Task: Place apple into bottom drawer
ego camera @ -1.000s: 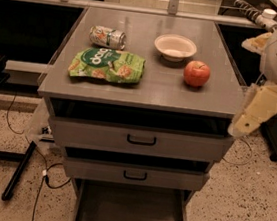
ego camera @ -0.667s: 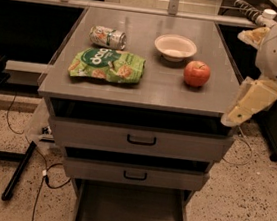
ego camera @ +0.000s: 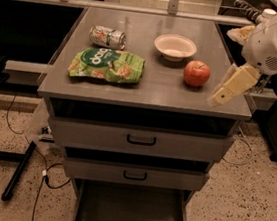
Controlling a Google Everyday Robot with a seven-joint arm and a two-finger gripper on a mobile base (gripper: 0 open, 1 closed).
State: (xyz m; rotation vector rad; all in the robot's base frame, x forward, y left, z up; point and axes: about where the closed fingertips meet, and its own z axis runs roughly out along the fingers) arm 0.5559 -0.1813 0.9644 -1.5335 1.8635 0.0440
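The red apple (ego camera: 197,73) sits on the grey cabinet top (ego camera: 151,86), right of centre, just in front of the white bowl (ego camera: 175,47). My gripper (ego camera: 226,92) hangs from the white arm at the right. It is over the top's right front corner, a short way right of the apple and apart from it. It holds nothing that I can see. The bottom drawer (ego camera: 128,213) is pulled out at the foot of the cabinet, with its flat grey floor showing. The two upper drawers with black handles are closed.
A green snack bag (ego camera: 107,64) lies at the left front of the top. A can (ego camera: 107,36) lies on its side behind it. Cables and a black leg (ego camera: 18,171) lie on the floor to the left. Dark furniture stands at the right.
My gripper has moved left, from beside the cabinet's right edge to over its right front corner, closer to the apple. Nothing else has moved.
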